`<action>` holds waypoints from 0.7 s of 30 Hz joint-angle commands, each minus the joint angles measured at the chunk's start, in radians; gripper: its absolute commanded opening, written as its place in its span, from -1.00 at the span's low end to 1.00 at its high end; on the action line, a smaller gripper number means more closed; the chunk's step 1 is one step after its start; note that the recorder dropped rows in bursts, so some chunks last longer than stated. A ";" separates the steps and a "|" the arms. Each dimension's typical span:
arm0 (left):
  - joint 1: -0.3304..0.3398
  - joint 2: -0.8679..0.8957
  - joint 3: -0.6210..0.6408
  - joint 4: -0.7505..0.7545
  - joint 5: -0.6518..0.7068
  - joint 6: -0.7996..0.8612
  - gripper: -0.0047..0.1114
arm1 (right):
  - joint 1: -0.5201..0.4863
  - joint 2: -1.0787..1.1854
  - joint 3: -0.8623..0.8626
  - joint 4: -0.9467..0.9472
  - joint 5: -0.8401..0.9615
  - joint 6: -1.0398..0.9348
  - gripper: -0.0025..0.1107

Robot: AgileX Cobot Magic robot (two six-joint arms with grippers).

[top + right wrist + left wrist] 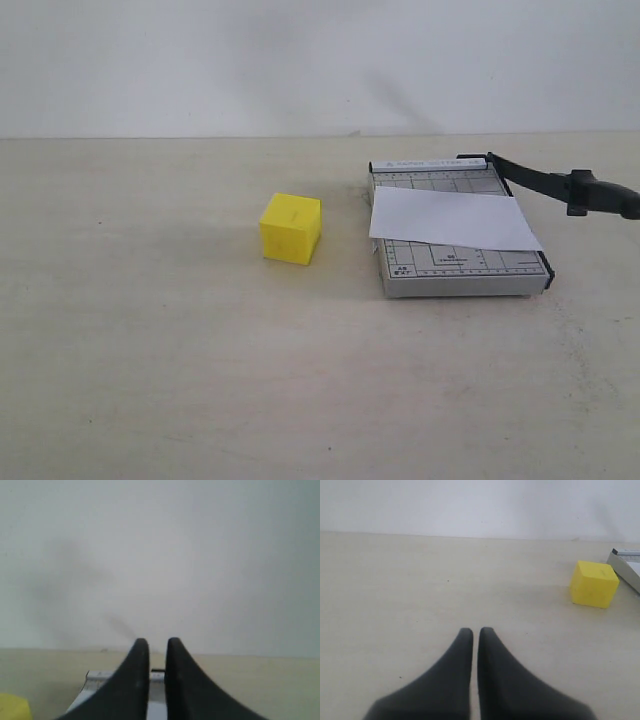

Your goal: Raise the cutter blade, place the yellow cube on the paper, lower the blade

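The yellow cube (290, 228) rests on the table, left of the grey gridded board (450, 272), and shows again in the left wrist view (594, 584). The white paper (450, 222) lies slanted across the board. The cutter blade (540, 180) stands lifted off the board, its thick handle (603, 196) out past the right side. Neither gripper shows in the exterior view. My left gripper (475, 630) is shut and empty, hovering over bare table short of the cube. My right gripper (157, 641) has a narrow gap between its fingers with nothing in it, and the board (100, 676) lies beyond.
A pale wall (320, 60) runs behind the beige table (150, 350). A corner of the board (626, 560) shows just beyond the cube in the left wrist view. A sliver of the yellow cube (12, 707) sits at the edge of the right wrist view.
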 commanded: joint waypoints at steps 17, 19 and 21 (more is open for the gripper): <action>-0.004 -0.003 -0.004 -0.318 -0.359 -0.289 -0.84 | -0.011 0.012 -0.005 0.276 -0.099 -0.316 -0.96; -0.002 -0.003 -0.004 -0.318 -0.443 -0.242 -0.84 | -0.011 0.034 -0.005 0.521 -0.202 -0.370 -0.96; -0.002 -0.003 -0.004 -0.330 -0.538 -0.253 -0.84 | -0.011 0.072 -0.005 0.698 -0.380 -0.415 -0.96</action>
